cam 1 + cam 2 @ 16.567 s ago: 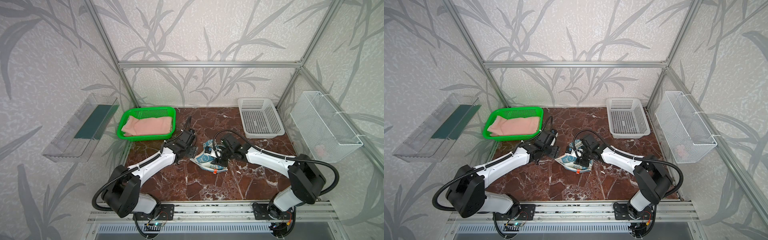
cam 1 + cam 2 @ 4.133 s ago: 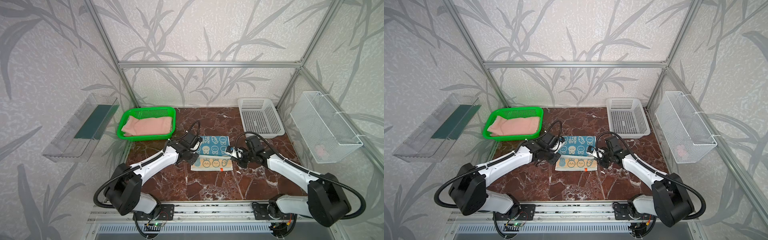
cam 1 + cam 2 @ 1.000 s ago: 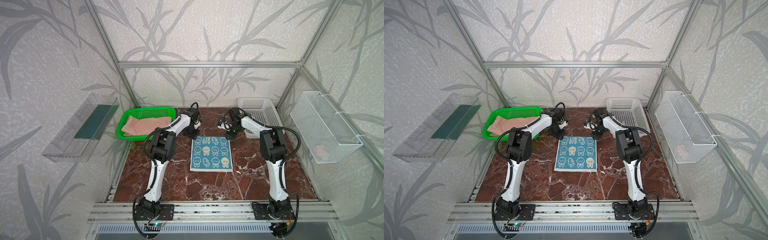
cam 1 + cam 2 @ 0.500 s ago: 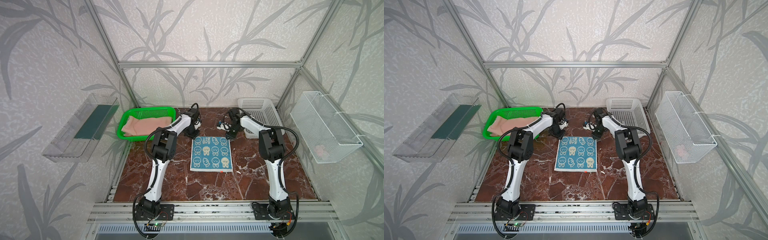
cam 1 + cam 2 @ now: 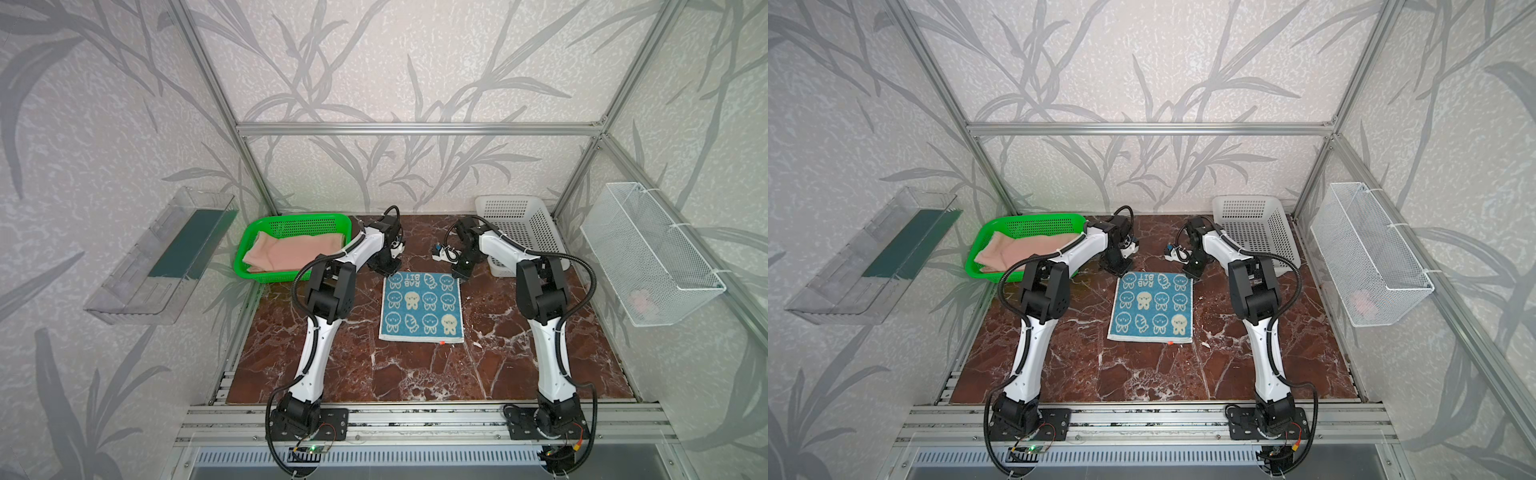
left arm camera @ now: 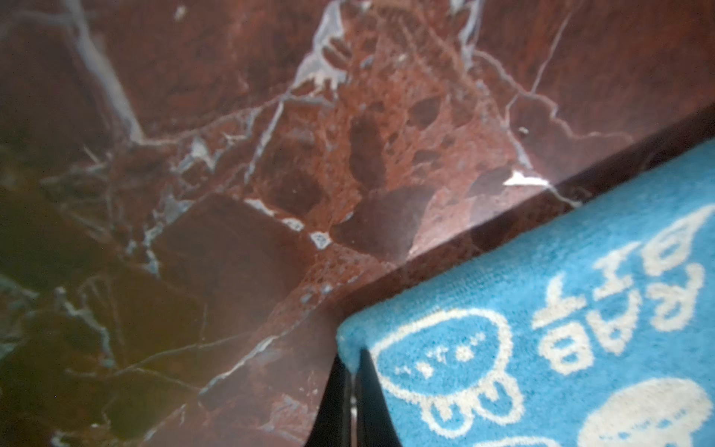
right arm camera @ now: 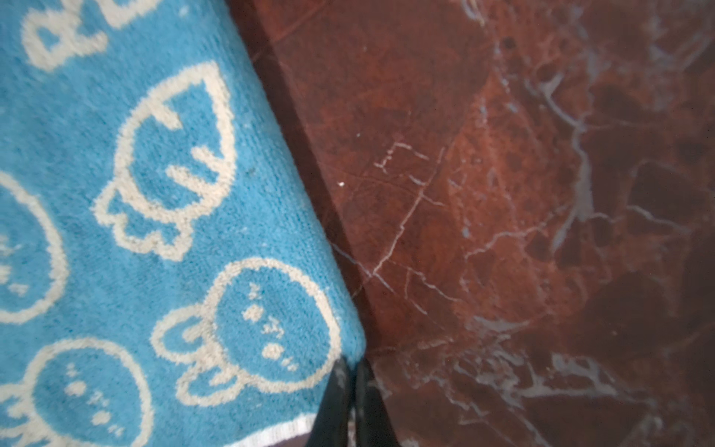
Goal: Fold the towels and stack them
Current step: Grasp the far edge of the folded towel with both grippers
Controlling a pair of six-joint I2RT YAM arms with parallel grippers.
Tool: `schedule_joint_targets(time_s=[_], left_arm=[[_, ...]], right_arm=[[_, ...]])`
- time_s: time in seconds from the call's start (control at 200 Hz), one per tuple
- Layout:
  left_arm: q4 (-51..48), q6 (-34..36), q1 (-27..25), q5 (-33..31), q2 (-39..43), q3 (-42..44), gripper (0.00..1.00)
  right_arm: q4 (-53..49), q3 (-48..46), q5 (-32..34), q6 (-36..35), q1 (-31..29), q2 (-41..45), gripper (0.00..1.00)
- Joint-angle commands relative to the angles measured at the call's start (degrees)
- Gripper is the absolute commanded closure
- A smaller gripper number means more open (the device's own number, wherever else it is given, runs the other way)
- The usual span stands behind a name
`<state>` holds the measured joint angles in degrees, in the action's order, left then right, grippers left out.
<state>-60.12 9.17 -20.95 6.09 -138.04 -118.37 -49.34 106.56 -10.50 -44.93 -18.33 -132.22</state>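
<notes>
The left gripper (image 6: 351,365) has its fingers pressed together on the far left corner of the teal towel (image 5: 420,308). The right gripper (image 7: 350,365) is pinched the same way on the far right corner. In both top views the left gripper (image 5: 385,271) and the right gripper (image 5: 458,274) sit low at those two corners.

The teal towel lies spread flat, pattern side up, in the middle of the marble table (image 5: 415,374), with its "RAB BIT" lettering along the far edge. I judge the task to be early: this towel is laid out but has no fold in it. The pink towel (image 5: 291,251) lies loosely in the green basket (image 5: 299,218) at the far left, and nothing is stacked. No separate cream cloth shows.

Sixteen seconds ago the teal towel was a crumpled bundle at the right gripper nearer the middle of the table. Four seconds ago it lay partly spread with a cream strip along its near edge, and the arms were bent low beside it. A second ago it was already flat in its present place, with both arms stretched to the far corners.
</notes>
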Motion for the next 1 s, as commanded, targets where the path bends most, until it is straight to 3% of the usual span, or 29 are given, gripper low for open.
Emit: schedule_joint_targets(time_s=[0.0,0.235,0.46,0.69,0.995], left_arm=[[-5.2,0.6,0.3,-1.2,-4.9,-1.2,1.0],[-3.2,0.0,0.3,-0.7,-2.7,1.2,1.0],[6.9,-0.8,0.3,-2.8,7.0,10.1,1.0],[17.3,0.3,0.2,-5.7,16.5,19.3,1.0],[25.2,3.0,0.2,-10.2,21.7,24.4,1.0]], right_arm=[[-3.0,-0.4,2.1,-1.4,0.1,-2.6,0.95],[0.8,-2.2,1.5,-0.5,0.2,-0.8,1.0],[8.7,-6.4,-2.8,2.4,0.2,4.5,1.0],[19.3,-13.4,-2.6,4.0,0.8,10.9,1.0],[29.6,-18.3,-3.2,4.7,1.0,15.7,1.0]])
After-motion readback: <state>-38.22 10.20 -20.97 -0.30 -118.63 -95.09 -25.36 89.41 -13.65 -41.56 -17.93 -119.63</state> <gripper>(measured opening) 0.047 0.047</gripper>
